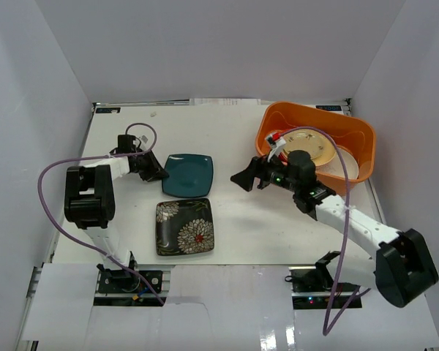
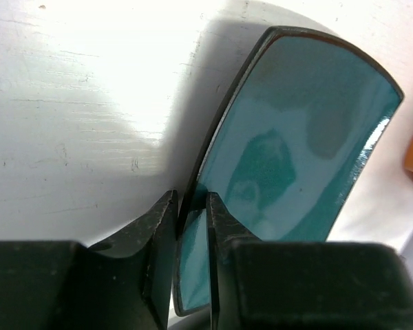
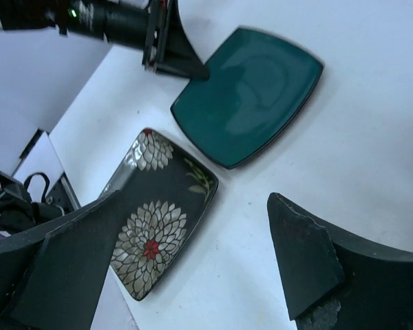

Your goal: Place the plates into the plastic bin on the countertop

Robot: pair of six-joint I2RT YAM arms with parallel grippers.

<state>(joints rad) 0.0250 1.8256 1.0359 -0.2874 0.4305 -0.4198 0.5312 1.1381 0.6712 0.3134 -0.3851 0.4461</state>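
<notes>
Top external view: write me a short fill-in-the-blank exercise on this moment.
The left gripper's fingers straddle the rim of the square plate coloured ___. The right gripper is ___ and empty. The round plates lie in the ___ bin. The floral plate lies ___ the bin.
Answers: teal; open; orange; outside.

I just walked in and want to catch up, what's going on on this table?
Two robot arms are moving plates into the orange bin, which already holds some round plates. The left gripper has its fingers on either side of the edge of the teal square plate; whether it is clamped yet is unclear. The right gripper is open and empty, just left of the bin. The black floral plate lies on the countertop.
</notes>
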